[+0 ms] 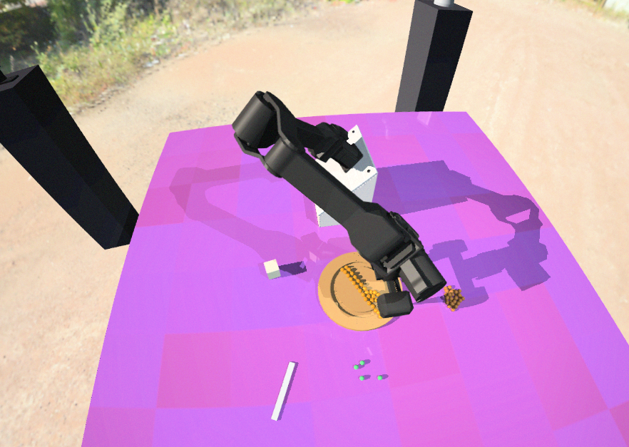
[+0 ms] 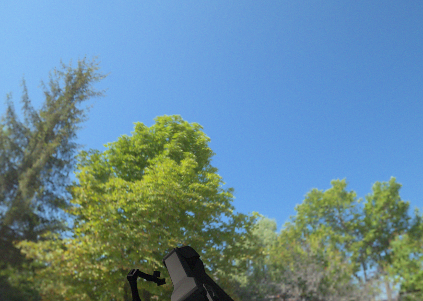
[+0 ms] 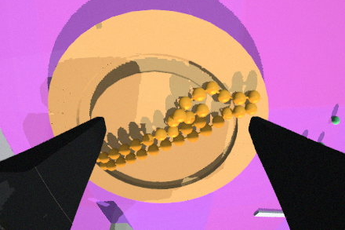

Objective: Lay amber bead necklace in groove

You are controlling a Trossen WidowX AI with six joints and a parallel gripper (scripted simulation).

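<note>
Across the round board [image 1: 330, 291] [image 3: 149, 34], we see the amber necklace [image 1: 357, 283] [image 3: 166, 145] lying bunched in a doubled line over the middle, mostly out of the ring groove. Left to right in the wrist view, it starts beside the left-hand jaw tip, crosses between the wide, empty jaws [image 1: 395, 294] below them, and ends near the right-hand tip. We judge its long axis runs roughly jaw to jaw, so a pinch across it needs a turn. Its left end is partly hidden by a jaw; we cannot tell fingertip height.
</note>
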